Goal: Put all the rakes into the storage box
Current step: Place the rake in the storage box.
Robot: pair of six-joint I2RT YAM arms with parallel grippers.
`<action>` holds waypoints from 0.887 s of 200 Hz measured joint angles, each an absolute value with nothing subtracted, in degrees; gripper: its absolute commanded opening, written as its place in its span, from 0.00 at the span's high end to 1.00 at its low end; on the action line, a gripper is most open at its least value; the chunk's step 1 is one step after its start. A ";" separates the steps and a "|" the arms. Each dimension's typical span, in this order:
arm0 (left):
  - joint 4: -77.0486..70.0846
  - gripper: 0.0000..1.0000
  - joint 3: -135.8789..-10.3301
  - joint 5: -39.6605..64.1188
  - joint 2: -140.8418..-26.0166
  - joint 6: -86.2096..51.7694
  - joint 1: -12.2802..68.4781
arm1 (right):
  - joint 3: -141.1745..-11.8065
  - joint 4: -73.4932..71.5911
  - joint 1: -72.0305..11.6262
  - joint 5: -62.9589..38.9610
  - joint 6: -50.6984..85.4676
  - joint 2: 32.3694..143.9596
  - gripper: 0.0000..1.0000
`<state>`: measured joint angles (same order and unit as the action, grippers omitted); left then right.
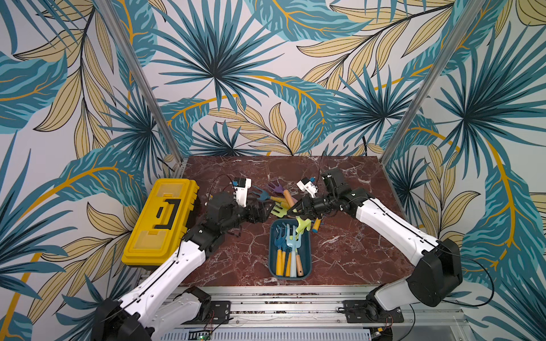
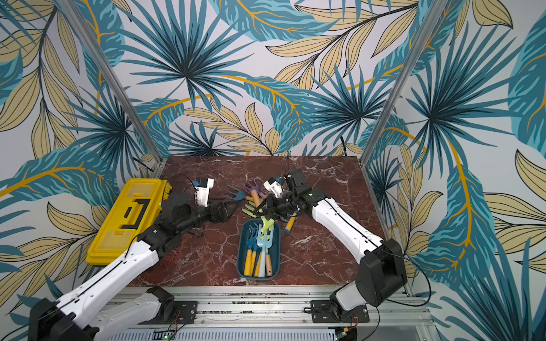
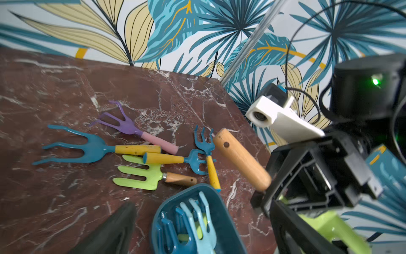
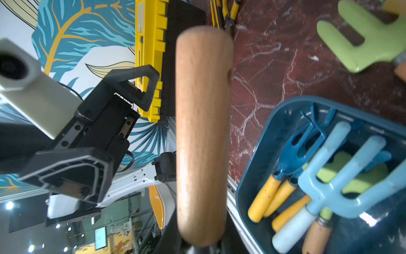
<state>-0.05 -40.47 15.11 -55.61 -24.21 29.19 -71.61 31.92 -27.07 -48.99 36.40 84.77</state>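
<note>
rake (image 4: pixel 202 132): smooth matt wooden handle | storage box (image 4: pixel 270 136): glossy plastic | table (image 1: pixel 339 251): polished marble

You have no lettering, label, brand mark, number or sign that can be read in any view. The small lit screen (image 4: pixel 100 237) in the dim background of the right wrist view is too small and blurred for you to make anything out on it.
</note>
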 measured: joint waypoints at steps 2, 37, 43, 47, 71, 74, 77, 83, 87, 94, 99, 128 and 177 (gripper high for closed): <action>-1.06 0.00 -39.44 14.48 -54.96 -23.14 29.58 | -71.31 32.21 -27.07 -49.30 36.88 84.47 1.00; -20.60 0.00 -23.44 7.57 -54.19 -4.43 37.01 | -66.37 35.09 -27.20 -54.28 48.03 76.38 1.00; -23.59 0.00 -21.80 6.90 -55.11 -1.61 37.95 | -65.60 35.24 -27.20 -54.85 49.69 75.00 1.00; -25.56 0.00 -20.80 6.46 -55.77 0.38 38.70 | -64.95 35.24 -27.18 -55.37 51.05 73.93 1.00; -32.80 0.00 -18.74 4.89 -56.99 10.02 42.11 | -61.25 36.36 -27.20 -58.59 57.39 69.47 1.00; -33.82 0.00 -18.74 4.75 -56.93 11.22 42.59 | -60.88 36.45 -27.20 -58.87 58.00 69.23 1.00; -34.61 0.00 -18.74 4.62 -56.84 12.14 43.03 | -60.53 36.62 -27.20 -59.13 58.50 69.01 1.00; -36.12 0.00 -18.74 4.08 -56.55 14.09 44.01 | -59.92 37.12 -27.20 -59.66 59.61 68.71 1.00; -36.86 0.00 -18.76 3.62 -56.36 15.49 44.71 | -59.59 37.50 -27.20 -59.92 60.16 68.64 1.00; -37.60 0.00 -18.79 3.01 -56.07 17.52 45.91 | -59.20 38.06 -27.20 -60.27 61.14 68.64 1.00; -38.00 0.00 -18.79 2.46 -55.92 18.85 47.00 | -59.00 38.39 -27.20 -60.51 61.71 68.71 1.00; -36.77 0.00 -19.46 -1.56 -55.96 26.76 53.36 | -59.27 39.97 -27.20 -61.98 63.94 69.52 1.00; -31.40 0.03 -22.70 -7.07 -57.43 34.37 57.74 | -61.36 42.41 -27.20 -64.16 64.64 70.70 1.00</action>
<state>-31.40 -22.70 -7.07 -57.43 34.37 57.74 -61.36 42.41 -27.20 -64.16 64.64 70.70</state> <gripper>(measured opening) 0.995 0.219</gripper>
